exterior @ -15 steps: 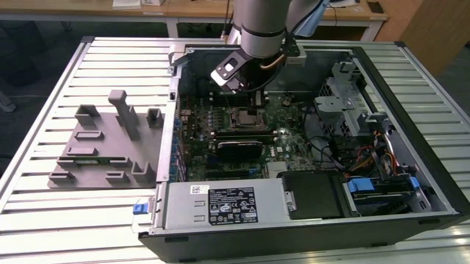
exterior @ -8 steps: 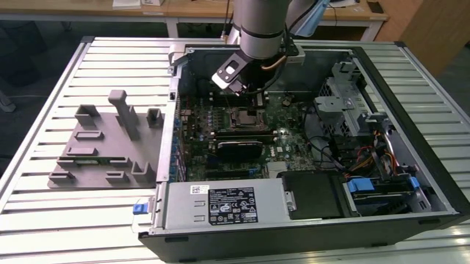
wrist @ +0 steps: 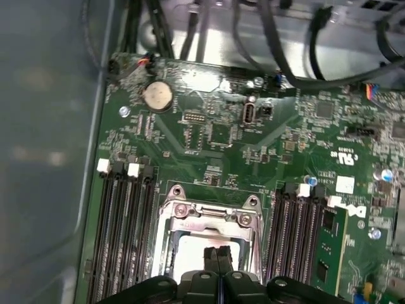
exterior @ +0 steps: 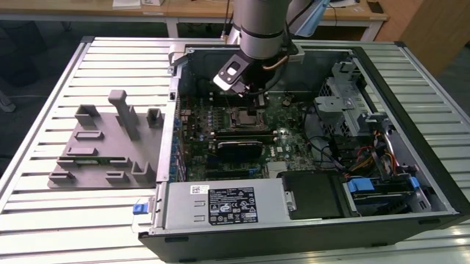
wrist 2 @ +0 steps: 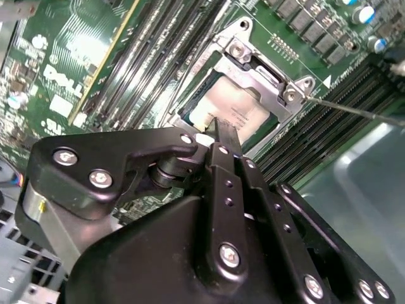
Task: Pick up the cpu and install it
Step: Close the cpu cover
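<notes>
The cpu, a small flat square chip with a silvery-grey metal top, lies inside the square metal-framed socket on the green motherboard; in the first wrist view the cpu shows as a pale square within the socket's shiny frame. The black gripper stands directly over the chip with its two slim fingers pressed together, nothing between them, their tips at the cpu's top face; whether they touch it I cannot tell. In the first wrist view the gripper shows the same closed pair over the chip's middle.

Rows of long black memory slots flank the socket on both sides. Further along the motherboard sits a round silver coin battery.

In the exterior view the grey arm reaches down into the open black computer case, with the gripper just above the socket. On the exterior view's left, beside the case, a grey moulded tray rests on the slatted metal table.
</notes>
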`<state>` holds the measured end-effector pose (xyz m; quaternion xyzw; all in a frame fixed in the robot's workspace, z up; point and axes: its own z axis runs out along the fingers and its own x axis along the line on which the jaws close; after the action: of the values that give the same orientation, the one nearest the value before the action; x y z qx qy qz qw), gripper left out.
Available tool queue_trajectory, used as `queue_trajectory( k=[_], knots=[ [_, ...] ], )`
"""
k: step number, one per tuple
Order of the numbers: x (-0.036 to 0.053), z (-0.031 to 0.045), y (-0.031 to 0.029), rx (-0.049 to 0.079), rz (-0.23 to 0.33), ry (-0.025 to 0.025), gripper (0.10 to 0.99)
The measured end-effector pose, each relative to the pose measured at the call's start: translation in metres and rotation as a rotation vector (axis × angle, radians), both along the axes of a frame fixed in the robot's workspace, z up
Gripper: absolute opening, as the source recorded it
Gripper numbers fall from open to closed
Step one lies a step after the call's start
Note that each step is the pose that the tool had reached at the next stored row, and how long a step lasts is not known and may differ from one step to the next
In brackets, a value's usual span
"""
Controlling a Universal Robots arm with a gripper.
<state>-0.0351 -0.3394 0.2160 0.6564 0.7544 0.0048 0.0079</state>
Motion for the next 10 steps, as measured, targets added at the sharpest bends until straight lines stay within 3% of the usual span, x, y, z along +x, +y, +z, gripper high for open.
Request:
queue_trajectory(
  k=[10],
  knots=[
    [-0.0004, 0.0, 0.0, -0.011, 0.148, 0.0, 0.106]
  ],
)
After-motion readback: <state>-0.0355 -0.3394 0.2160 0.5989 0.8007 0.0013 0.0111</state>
